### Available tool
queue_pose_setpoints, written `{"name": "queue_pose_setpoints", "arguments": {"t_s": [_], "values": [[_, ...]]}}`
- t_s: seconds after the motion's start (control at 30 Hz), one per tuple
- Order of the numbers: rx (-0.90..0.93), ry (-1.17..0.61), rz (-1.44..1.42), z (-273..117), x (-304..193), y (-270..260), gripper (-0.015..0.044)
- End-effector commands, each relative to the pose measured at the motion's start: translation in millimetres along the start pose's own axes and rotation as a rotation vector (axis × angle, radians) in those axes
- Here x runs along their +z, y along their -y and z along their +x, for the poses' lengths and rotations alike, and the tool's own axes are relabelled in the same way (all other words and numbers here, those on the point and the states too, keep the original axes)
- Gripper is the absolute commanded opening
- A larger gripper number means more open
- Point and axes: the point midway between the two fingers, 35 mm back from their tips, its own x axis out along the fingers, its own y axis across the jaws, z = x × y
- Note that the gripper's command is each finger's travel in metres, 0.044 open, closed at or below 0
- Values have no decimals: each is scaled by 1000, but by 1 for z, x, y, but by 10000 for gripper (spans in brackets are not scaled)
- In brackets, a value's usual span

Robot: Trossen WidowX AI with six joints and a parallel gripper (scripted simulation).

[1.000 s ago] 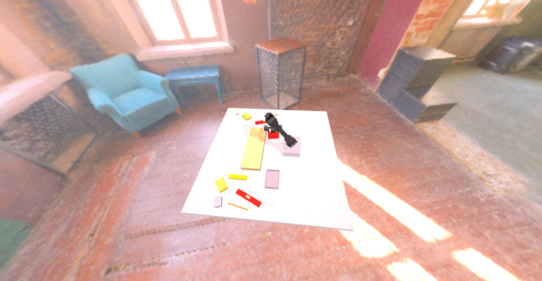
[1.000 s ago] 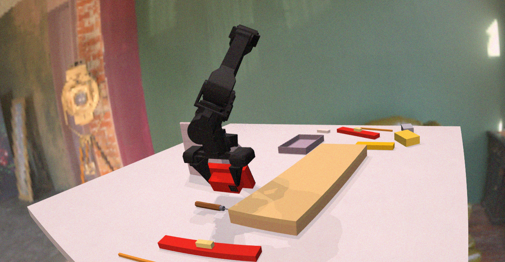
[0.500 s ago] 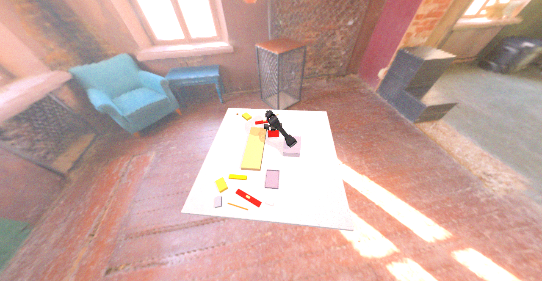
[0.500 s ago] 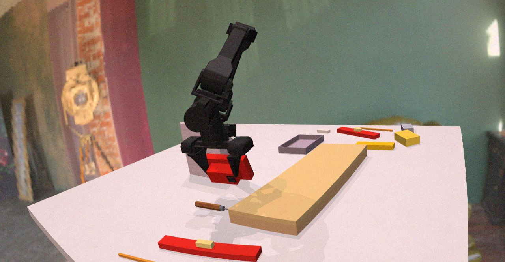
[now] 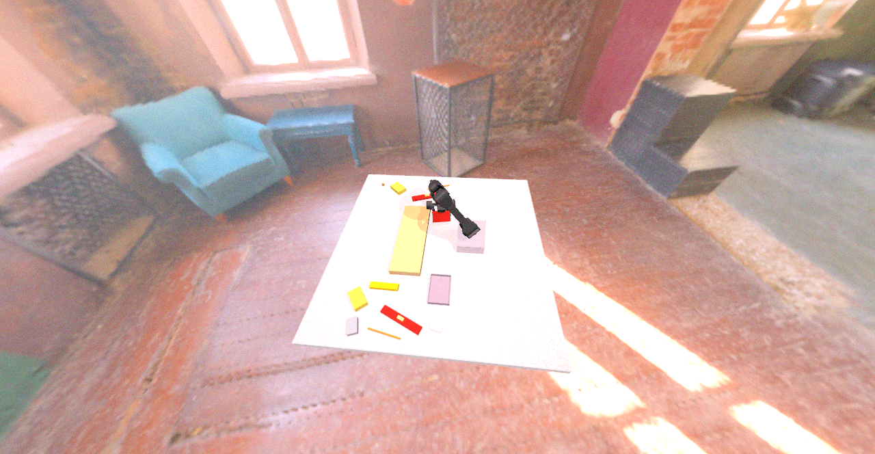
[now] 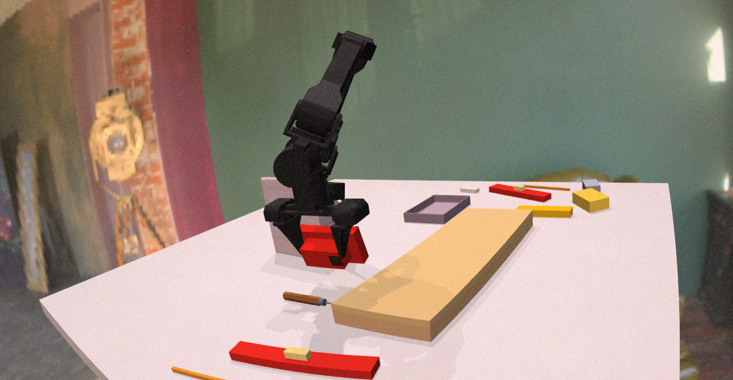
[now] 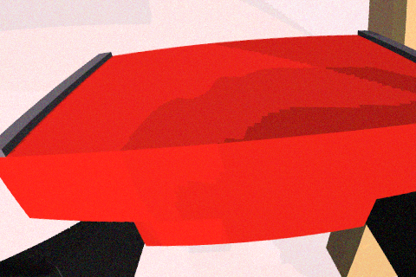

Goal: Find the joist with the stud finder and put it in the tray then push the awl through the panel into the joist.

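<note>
Stud finder sits between the two fingers of the gripper, which is clamped on it, one jaw on either side. In the exterior view it is left of centre and low, its red body tilted and reaching past the near finger to the right, with a small dark square low on its front. In the wrist view it fills the middle of the frame, with a finger edge along it at the left and another at the upper right.

The panel runs from the lower middle of the exterior frame up toward the right; the finder is near its left side, not over it. The awl lies on the table below the finder in that frame, handle to the left, its tip at the panel's near left corner; whether they touch I can't tell. The tray is right of centre in the exterior view, well apart from the finder, and nothing lies in it.
</note>
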Motion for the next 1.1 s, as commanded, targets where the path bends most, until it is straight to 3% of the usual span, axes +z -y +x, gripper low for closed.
{"name": "queue_pose_setpoints", "arguments": {"t_s": [0.0, 1.07], "values": [[0, -21, 3, -1, 0, 0, 0], [7, -162, 6, 2, 5, 0, 0]]}}
